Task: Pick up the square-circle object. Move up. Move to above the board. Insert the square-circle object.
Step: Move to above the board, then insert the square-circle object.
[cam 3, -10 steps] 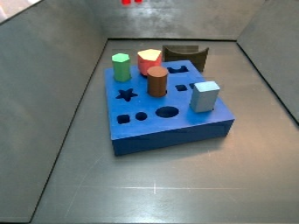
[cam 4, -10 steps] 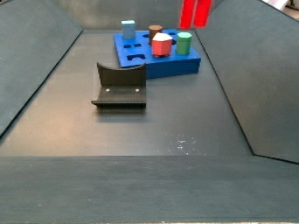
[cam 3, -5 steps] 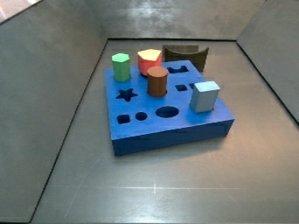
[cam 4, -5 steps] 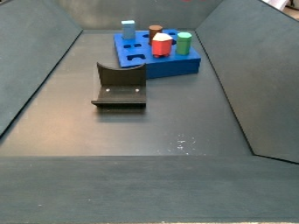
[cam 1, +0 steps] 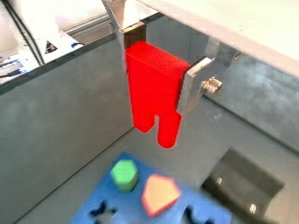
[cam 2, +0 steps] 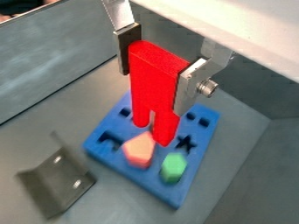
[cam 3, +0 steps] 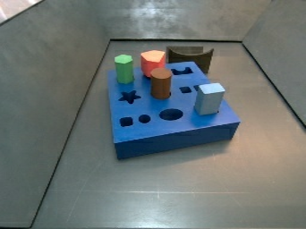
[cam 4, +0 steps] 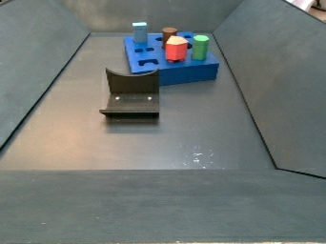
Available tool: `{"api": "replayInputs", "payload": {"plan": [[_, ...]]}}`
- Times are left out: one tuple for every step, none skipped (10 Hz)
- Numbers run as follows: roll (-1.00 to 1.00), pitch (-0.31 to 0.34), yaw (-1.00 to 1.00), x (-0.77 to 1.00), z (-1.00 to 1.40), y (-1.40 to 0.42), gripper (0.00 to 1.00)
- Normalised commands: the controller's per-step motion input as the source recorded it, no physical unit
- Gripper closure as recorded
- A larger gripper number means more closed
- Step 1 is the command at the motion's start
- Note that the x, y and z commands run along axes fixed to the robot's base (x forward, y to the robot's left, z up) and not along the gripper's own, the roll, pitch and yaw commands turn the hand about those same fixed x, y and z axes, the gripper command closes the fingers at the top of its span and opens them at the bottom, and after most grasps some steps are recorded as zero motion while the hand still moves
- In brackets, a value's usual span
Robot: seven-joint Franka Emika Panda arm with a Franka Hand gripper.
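Observation:
My gripper (cam 1: 158, 57) shows only in both wrist views (cam 2: 158, 63). It is shut on the square-circle object (cam 1: 155, 92), a tall bright red piece with two prongs hanging down (cam 2: 155, 92). It hangs high above the board (cam 2: 149, 150), a thick blue block with shaped holes that also shows in both side views (cam 3: 167, 112) (cam 4: 173, 55). The gripper and the red piece are out of view in both side views.
On the board stand a green peg (cam 3: 123, 68), a salmon-red pentagonal peg (cam 3: 153, 62), a brown cylinder (cam 3: 160, 83) and a grey-blue block (cam 3: 210, 97). The dark fixture (cam 4: 132, 92) stands on the floor near the board. Sloped grey walls surround the floor.
One second ago the red piece showed at the top edge of both side views. It has since risen out of those views. The board and pegs have not moved.

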Motion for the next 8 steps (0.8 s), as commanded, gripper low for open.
{"api": "replayInputs", "payload": {"plan": [[-0.03,0.166,-0.07,0.24,0.07,-1.00,1.00],[0.00,0.138,-0.02,0.25,0.08,-1.00,1.00],[0.00,0.133,0.01,0.27,0.08,-1.00,1.00],[0.01,0.136,0.01,0.30,0.09,-1.00,1.00],[0.03,0.138,0.00,0.28,0.08,-0.86,1.00],[0.06,0.148,0.01,0.20,0.05,-0.48,1.00],[0.07,0.129,0.01,0.14,0.03,-0.25,1.00],[-0.01,0.000,0.00,0.00,0.00,0.00,1.00]]}}
